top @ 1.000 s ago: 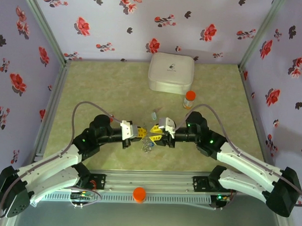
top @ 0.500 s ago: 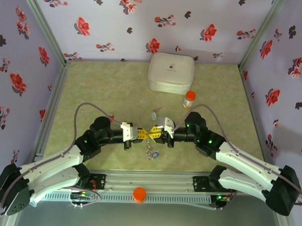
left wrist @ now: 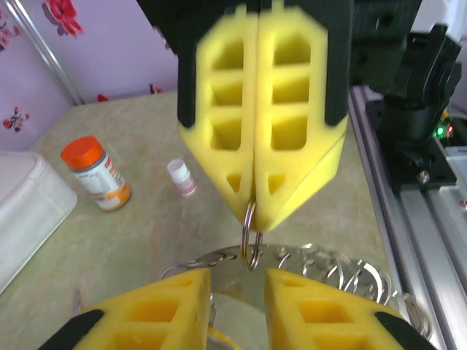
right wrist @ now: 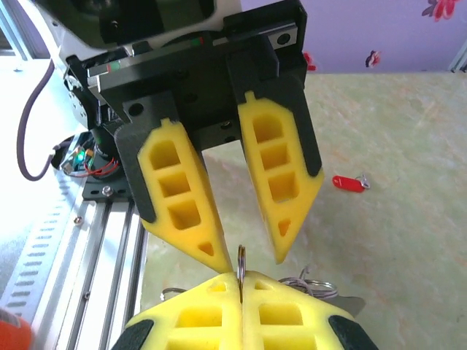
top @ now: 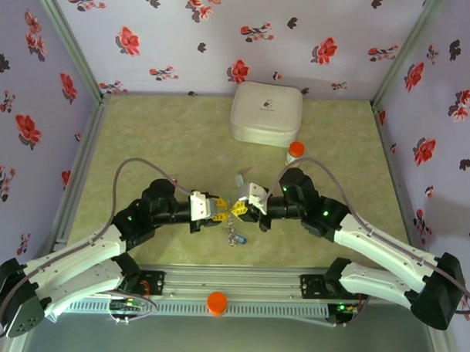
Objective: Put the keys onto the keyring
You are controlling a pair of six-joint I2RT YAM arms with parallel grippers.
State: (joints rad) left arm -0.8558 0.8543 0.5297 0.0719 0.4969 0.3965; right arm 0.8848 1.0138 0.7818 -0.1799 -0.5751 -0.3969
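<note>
Moved: the right gripper [left wrist: 252,213] has closed its yellow foam fingers and the left gripper [right wrist: 244,254] has parted its own. The right forearm has swung partly in front of the orange-capped plastic bottle [left wrist: 95,172].
Right gripper: pinched flat on a small silvery wire split ring [left wrist: 250,235], which pokes out of its fingertips.
Left gripper: jaws narrowly apart and holding nothing. Its tips straddle the free end of that ring without touching it.
Keyring: the thin dark hoop edged with silvery bead chain [left wrist: 325,264] hangs bunched from the pinched ring, between the two grippers, above the near middle of the pale green table [top: 143,142].
Keys: a small blue key [top: 243,240] sits at the bunch's near end. A small red key [right wrist: 347,183] lies well apart on the table.
Step in hand: probably re-gripping the ring from one gripper to the other.
Doing it well: hold the right pinch firm and level, bring the left tips squarely onto the ring's free arc, and close them before the right lets go. Thin wire can twist or slip in foam.
</note>
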